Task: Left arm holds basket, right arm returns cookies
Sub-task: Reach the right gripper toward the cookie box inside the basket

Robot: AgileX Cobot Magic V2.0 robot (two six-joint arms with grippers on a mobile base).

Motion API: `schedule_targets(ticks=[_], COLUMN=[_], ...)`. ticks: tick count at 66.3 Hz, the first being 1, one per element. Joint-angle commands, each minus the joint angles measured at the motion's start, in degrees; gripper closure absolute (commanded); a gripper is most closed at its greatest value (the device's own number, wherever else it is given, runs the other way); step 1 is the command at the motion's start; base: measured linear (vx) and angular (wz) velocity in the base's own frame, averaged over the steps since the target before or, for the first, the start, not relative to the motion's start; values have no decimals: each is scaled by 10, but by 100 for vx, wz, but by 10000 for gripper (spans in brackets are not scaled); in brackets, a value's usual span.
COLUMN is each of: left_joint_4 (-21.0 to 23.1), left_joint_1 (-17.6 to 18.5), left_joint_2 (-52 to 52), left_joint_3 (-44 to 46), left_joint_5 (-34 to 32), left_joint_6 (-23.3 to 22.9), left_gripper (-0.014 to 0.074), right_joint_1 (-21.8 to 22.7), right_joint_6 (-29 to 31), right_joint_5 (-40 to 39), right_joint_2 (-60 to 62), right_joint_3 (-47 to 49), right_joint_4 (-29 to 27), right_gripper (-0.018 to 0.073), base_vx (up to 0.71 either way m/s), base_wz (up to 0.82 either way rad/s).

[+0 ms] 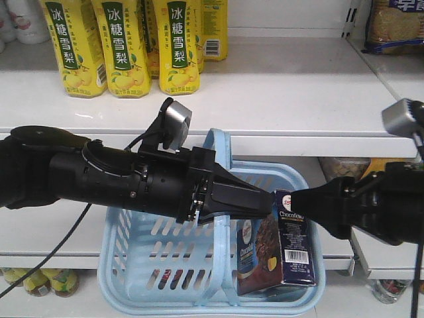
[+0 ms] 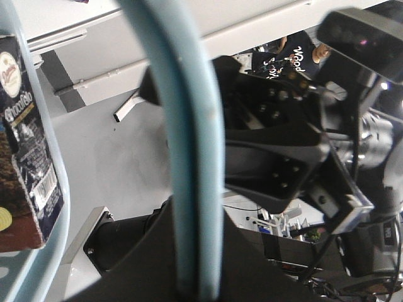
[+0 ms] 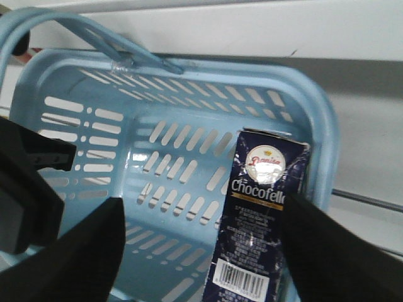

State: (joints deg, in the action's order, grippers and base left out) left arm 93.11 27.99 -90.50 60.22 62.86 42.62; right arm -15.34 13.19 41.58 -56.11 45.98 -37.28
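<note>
A white shelf (image 1: 298,86) runs across the scene, with yellow drink bottles (image 1: 122,46) at its far left. The left arm (image 1: 99,175) reaches in from the left. Its left gripper (image 1: 265,199) is closed around the arched handle (image 1: 218,142) of the basket (image 1: 132,265), which hangs in front of the shelves. The right gripper (image 3: 201,214) comes from the right with its jaws spread wide and grasping nothing: neither finger is against the cookies (image 1: 291,238). The box stands upright in the basket's right end.
</note>
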Motion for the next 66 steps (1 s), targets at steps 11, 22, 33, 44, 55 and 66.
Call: schedule_targets(ticks=[11,22,33,44,55,66], left_joint_4=[84,84,84,84,84,84], left_joint_1=[-2,-2,-2,-2,-2,-2], left_joint_2=[28,28,28,28,28,28], left_joint_3=[21,21,21,21,21,21], left_joint_5=[4,4,4,4,4,4], left_joint_6=[26,26,26,26,26,26], left_gripper=[599,599,599,599,599,599], right_joint_1=[-1,-1,-1,-1,-1,-1], right_joint_6=[46,53,61,61,61,61], right_joint_5=[-4,0,-1,-1,-11,-16], right_joint_2=[-62,-77,-78,-78,-78,-81], right_joint_3=[22,22,22,22,22,22], right_joint_4=[-52,-50,-47,-39,-34,-33], right_gripper=[71,71,71,71,71,71], base_vx=[0,0,0,0,0,0], base_wz=[0,0,0,0,0,0])
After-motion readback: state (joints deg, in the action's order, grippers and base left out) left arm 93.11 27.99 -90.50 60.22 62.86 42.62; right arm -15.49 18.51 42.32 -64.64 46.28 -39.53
